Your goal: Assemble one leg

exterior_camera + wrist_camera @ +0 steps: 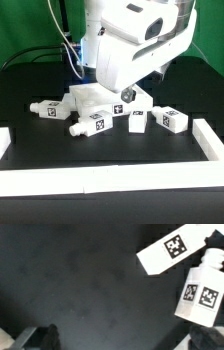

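Black surface (110, 150), low white border wall (210, 140), green curtain (25, 25) behind. End effector (125, 336) spread apart, empty; short white tagged plastic leg (200, 294) near.

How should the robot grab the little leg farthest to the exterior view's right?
Probably by its blocky tagged middle, from straight above: the leg lies flat with free space around it, and the middle's flat sides suit a pinch.

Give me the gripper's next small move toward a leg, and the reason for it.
Probably shift the open gripper sideways until the nearer short white plastic tagged leg lines up between its fingers. In the wrist view only bare dark table lies in the gap, and that leg sits off to one finger's side, so closing now would likely grip nothing.
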`<state>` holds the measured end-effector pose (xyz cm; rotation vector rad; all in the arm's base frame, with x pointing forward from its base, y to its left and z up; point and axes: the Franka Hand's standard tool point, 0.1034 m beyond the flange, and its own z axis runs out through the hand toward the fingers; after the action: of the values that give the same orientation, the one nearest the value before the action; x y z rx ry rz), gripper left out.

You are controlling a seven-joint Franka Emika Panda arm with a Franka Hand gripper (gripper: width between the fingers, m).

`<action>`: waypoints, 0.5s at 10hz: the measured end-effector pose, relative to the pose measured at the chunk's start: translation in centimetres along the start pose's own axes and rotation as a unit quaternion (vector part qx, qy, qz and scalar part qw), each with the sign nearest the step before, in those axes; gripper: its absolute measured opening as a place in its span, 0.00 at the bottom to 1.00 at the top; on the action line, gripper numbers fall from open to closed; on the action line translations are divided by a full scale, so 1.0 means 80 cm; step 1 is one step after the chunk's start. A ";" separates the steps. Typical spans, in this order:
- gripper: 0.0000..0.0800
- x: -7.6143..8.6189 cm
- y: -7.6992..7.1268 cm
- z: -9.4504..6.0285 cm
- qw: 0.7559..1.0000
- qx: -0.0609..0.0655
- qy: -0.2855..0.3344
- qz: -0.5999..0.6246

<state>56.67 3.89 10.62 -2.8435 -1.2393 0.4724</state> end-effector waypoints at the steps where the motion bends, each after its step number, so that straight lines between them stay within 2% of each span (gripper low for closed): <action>1: 0.81 0.000 0.000 0.000 1.000 0.000 0.000 0.000; 3: 0.81 0.000 0.000 0.000 1.000 0.001 0.001 0.000; 4: 0.81 0.000 -0.002 0.001 1.000 0.005 0.002 0.013; 5: 0.81 0.001 -0.007 0.006 0.998 0.023 0.010 0.065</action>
<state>56.20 4.31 10.18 -2.8940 -1.0309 0.4686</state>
